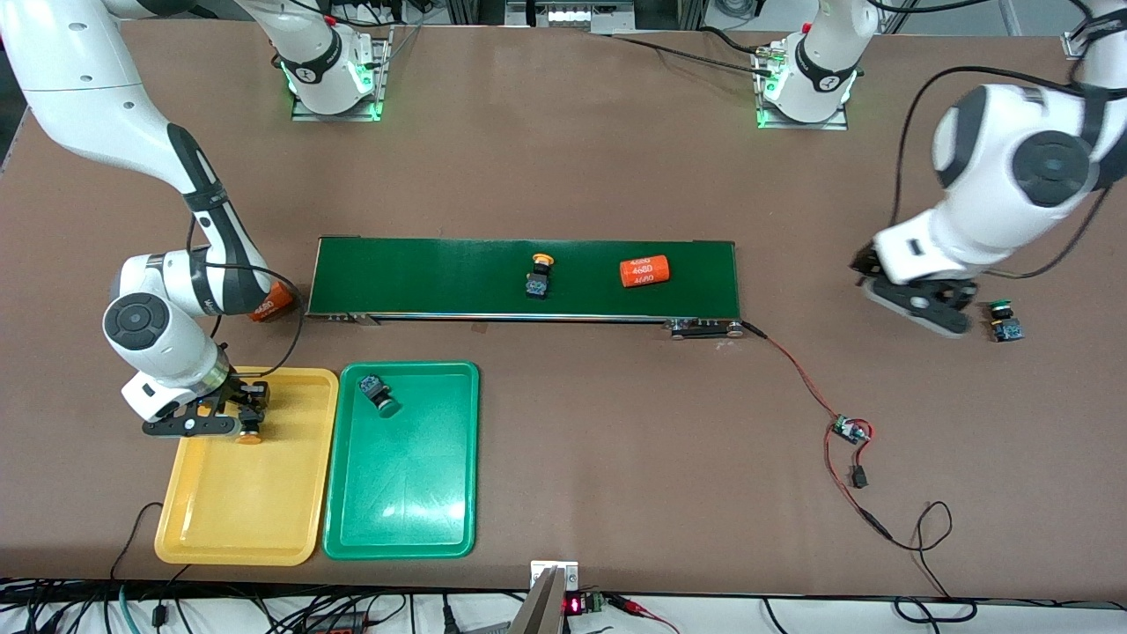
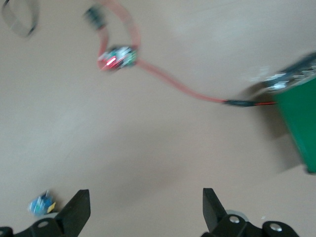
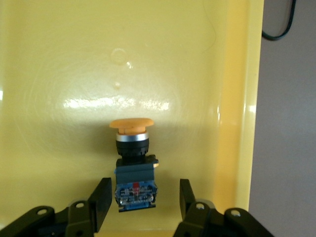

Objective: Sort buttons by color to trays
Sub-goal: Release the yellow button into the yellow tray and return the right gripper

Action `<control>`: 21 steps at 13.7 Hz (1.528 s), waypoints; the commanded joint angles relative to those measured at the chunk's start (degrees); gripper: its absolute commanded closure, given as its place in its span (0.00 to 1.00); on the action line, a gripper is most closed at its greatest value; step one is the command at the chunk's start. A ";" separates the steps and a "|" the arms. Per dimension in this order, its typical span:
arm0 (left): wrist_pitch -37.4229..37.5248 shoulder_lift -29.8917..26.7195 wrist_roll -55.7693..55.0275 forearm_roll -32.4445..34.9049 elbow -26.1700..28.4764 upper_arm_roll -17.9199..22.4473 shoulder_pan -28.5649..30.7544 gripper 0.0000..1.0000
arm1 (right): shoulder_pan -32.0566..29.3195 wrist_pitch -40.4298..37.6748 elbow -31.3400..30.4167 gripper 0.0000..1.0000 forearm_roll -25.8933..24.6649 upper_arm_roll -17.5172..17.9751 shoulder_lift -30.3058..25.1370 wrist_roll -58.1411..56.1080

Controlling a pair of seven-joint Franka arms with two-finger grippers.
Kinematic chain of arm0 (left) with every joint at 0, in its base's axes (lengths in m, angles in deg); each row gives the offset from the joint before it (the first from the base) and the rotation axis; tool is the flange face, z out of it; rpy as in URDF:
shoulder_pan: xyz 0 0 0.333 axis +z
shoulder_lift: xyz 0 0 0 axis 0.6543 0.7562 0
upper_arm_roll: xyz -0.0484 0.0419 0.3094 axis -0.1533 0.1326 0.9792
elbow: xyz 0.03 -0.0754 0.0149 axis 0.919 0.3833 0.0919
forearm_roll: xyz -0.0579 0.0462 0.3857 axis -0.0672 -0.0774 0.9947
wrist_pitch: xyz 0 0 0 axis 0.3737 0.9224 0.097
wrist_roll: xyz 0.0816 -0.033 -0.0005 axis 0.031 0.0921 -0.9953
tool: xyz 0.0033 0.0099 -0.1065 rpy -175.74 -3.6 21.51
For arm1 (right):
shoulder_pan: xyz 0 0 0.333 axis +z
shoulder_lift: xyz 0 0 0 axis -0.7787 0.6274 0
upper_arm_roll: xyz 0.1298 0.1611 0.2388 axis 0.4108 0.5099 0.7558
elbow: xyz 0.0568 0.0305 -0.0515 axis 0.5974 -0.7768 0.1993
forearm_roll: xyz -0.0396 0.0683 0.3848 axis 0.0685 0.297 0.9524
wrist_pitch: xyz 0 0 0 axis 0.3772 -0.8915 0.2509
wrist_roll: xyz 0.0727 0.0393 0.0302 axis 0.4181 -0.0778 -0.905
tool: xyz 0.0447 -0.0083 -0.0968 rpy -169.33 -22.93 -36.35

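Front view, trays: yellow tray and green tray lie side by side, nearer the camera than the conveyor belt.
Front view, buttons: 1 yellow-capped button and an orange cylinder on the belt; 1 green-capped button in the green tray; another green-capped button on the table near the left arm's end.
Front view, right gripper: low over the yellow tray, at a second yellow-capped button.
Front view, left gripper: over bare table beside the green-capped button.
Left wrist view: left gripper fingers wide apart, nothing between them; button just beside one finger; a red wire runs to the belt end.
Right wrist view: right gripper fingers spread, clear of the button's dark body on both sides; the button lies on the tray floor.
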 commanded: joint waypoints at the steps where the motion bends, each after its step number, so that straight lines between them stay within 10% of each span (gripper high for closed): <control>1: -1.22 2.52 -1.35 -0.70 0.86 8.32 -0.61 0.00 | 0.81 -1.06 -2.23 0.15 -0.11 0.49 -3.79 -0.53; 7: -22.91 13.95 -0.04 -0.34 0.59 22.12 -0.26 0.00 | 5.38 -5.10 -19.18 0.00 8.31 1.54 -20.56 6.67; 12: -31.28 23.36 2.87 -0.95 0.42 23.90 3.86 0.00 | 5.74 -9.24 -30.45 0.00 15.45 10.58 -33.41 16.75; 18: -31.55 28.20 2.87 -1.30 -2.31 23.90 7.03 0.00 | 7.92 -9.95 -30.72 0.00 21.60 17.98 -33.78 20.92; 21: -31.55 28.64 2.52 -3.57 -2.31 23.63 7.30 0.19 | 10.74 -7.84 -30.55 0.00 21.52 17.98 -31.50 20.57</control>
